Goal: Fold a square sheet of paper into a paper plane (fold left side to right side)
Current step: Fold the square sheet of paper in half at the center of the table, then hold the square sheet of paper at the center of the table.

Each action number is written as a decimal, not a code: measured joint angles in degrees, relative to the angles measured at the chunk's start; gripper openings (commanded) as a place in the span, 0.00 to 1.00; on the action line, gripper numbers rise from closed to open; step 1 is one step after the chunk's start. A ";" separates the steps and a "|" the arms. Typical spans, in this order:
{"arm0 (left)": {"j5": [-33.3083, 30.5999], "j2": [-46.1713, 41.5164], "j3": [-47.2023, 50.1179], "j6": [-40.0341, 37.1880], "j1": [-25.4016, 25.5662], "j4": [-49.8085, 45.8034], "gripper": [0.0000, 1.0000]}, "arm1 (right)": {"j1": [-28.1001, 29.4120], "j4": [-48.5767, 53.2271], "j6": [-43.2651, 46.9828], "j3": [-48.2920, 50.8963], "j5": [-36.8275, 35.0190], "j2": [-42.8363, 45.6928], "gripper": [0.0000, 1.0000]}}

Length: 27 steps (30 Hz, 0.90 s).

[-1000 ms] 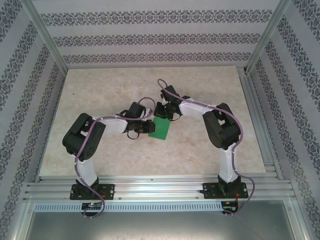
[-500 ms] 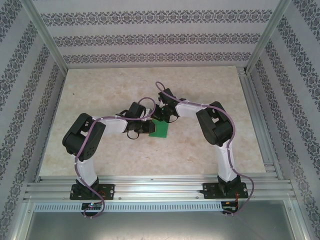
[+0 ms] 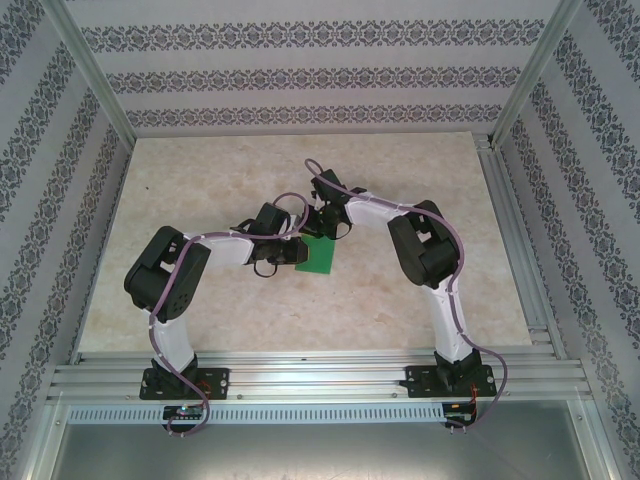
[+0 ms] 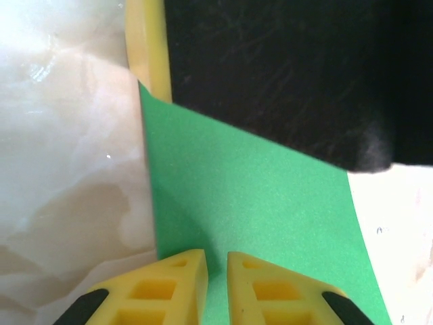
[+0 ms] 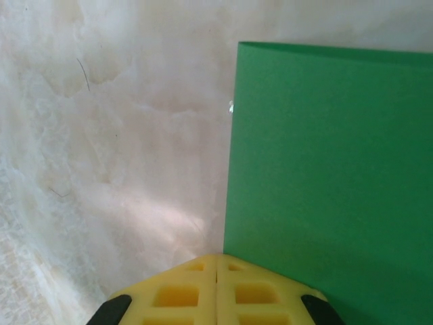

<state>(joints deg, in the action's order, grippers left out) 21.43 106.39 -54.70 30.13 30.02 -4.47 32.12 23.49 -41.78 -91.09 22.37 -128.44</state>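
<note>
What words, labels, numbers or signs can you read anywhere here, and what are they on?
No readable text anywhere.
The paper is plain green, with no print.
The table shows only a marble pattern.
The walls carry bands of ornament, not letters.

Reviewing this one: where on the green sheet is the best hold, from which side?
Probably a free edge, approached low and sideways. The square sheet of paper lies folded over on the table, with its layers slightly apart at one edge. Its near edge looks freest: the left gripper sits at its left side, the right gripper at its far side.
</note>
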 measured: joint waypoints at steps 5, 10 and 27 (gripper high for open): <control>-0.09 -0.17 0.44 -0.70 0.04 0.59 0.19 | -1.22 -1.68 -0.09 -0.90 -1.46 -0.52 0.13; 0.28 -0.22 0.55 -1.14 0.11 0.61 0.19 | -4.83 -4.87 0.63 0.68 -2.62 0.81 0.22; 0.87 -0.48 0.57 -1.14 0.13 0.33 0.20 | -4.24 -5.09 1.20 8.37 -1.51 5.97 0.16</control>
<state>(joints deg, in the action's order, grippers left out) 22.31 105.91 -54.13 28.99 30.15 -4.14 27.88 18.39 -40.58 -82.72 20.86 -122.48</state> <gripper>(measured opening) 0.191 0.169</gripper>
